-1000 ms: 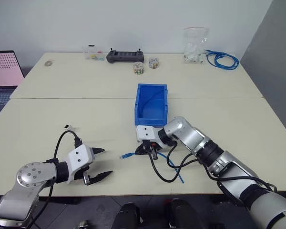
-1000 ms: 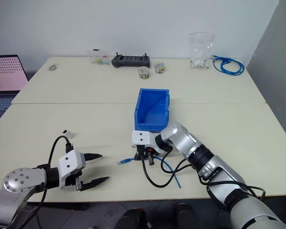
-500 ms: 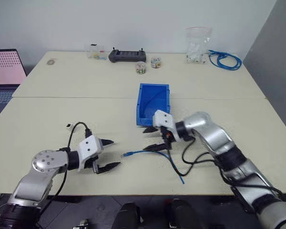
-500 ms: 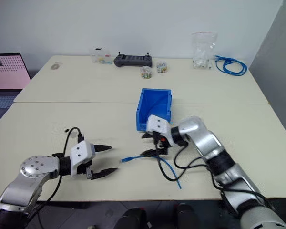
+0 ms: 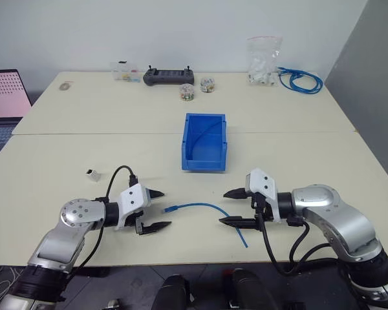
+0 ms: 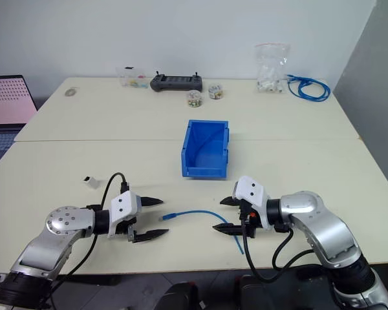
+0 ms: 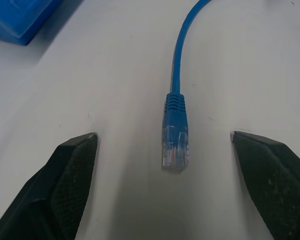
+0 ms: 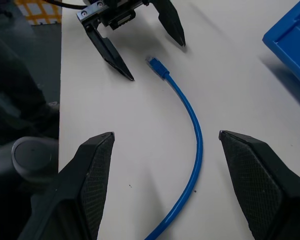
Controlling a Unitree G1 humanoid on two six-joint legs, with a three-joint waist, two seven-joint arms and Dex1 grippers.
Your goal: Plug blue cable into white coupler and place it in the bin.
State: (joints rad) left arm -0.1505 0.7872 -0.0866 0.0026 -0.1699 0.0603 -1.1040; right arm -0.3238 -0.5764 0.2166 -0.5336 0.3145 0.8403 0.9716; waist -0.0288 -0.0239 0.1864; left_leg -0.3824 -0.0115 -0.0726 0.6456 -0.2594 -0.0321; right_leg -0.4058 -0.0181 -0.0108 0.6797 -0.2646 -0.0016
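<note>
The blue cable point(image 5: 194, 205) lies loose on the table, curving from its clear plug point(image 7: 175, 150) toward the near edge. My left gripper point(image 5: 167, 208) is open, and the plug rests on the table between its fingertips, touching neither. My right gripper point(image 5: 223, 207) is also open, facing the left one, with the cable's middle point(image 8: 192, 117) on the table just ahead of it. The white coupler point(image 5: 92, 174) sits alone on the table beyond the left arm. The blue bin point(image 5: 205, 142) stands behind the cable, with its low lip toward me.
Along the table's back edge are a black controller point(image 5: 168, 76), small jars point(image 5: 187, 92), a clear bag of white parts point(image 5: 264, 61) and a coiled blue cable bundle point(image 5: 301, 80). A laptop point(image 5: 6, 97) sits at the far left.
My right gripper has opened, let go of the cable and drawn back to the right and toward me. The cable now lies flat. My left gripper has moved in around the plug.
</note>
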